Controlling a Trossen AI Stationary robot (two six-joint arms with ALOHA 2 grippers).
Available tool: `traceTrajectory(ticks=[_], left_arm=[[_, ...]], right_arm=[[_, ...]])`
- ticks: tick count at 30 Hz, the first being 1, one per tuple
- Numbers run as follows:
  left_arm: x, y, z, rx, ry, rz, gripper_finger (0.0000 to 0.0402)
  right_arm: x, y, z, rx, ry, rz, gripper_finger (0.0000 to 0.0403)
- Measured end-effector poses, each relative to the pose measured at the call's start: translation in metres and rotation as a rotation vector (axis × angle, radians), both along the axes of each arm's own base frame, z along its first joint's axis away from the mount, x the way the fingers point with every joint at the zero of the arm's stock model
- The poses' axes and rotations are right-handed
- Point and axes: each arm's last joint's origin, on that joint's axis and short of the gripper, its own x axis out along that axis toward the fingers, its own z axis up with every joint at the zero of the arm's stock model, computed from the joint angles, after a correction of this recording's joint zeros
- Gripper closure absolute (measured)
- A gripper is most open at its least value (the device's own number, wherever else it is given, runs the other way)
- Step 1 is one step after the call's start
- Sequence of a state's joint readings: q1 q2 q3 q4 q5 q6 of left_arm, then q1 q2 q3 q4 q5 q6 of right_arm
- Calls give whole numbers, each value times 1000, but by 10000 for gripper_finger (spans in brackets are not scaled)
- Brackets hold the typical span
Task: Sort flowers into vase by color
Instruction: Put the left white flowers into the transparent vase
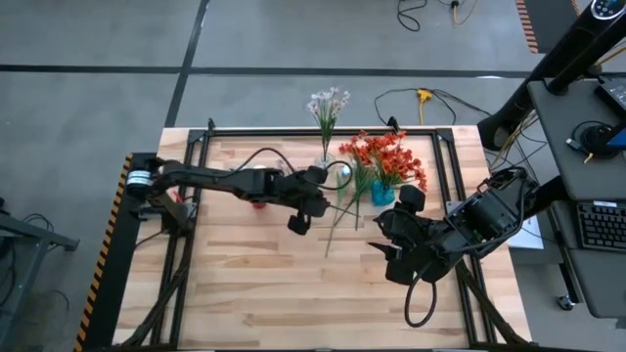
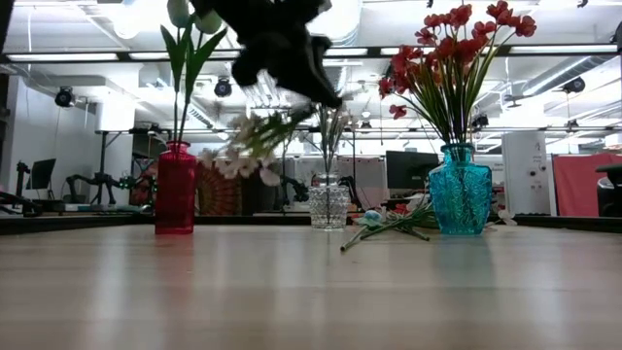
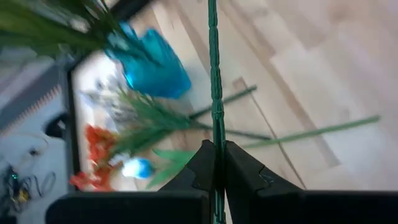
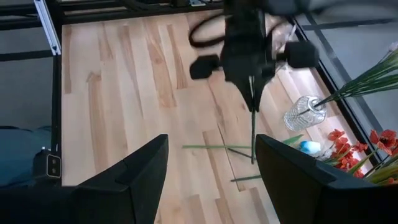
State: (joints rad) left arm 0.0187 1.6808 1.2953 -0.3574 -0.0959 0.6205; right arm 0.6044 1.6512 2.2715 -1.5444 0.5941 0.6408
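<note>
My left gripper hangs over the table's middle, shut on a pale pink-white spray with a thin green stalk. A red vase holds white tulip-like buds. Pale blossoms stand in the clear glass vase. The blue vase carries orange-red blooms. Loose stems lie flat on the wood near the blue vase. My right gripper waits open near the table's right side, touching nothing. My left gripper pinches the stalk of the pale spray between its two fingers, which lie across the stalk. The flower is lifted clear of the table. Its blossom end slants down to one side of the fingers, and the bare stalk end hangs on the other.
The three vases stand in a row toward the far edge, the red one under my left arm in the high view. A black frame rail runs round the tabletop. Bare wood fills the near half of the table.
</note>
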Motion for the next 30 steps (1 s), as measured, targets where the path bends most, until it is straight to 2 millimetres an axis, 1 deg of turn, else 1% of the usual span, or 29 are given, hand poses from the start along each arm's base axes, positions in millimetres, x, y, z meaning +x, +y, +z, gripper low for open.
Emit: traceTrajectory(ticks=[9, 16, 20, 23, 26, 30], left_arm=[[-22, -10, 55, 15, -173, -39, 396], [-28, -22, 97, 57, -263, -107, 396], [-34, -36, 126, 66, -270, -177, 396], [-43, -57, 143, 53, -249, -343, 399], [-55, -81, 148, 78, -189, -511, 400], [-63, -108, 135, 172, -64, -690, 400]], right_arm=[[-3, -1, 3, 48, -7, -8, 170], [-5, -3, 6, 63, -19, -16, 170], [-5, -3, 6, 69, -21, -20, 170], [-6, -2, 6, 70, -21, -17, 170], [-6, -1, 6, 86, -26, -30, 170], [-9, 5, 5, 119, -54, -81, 170]])
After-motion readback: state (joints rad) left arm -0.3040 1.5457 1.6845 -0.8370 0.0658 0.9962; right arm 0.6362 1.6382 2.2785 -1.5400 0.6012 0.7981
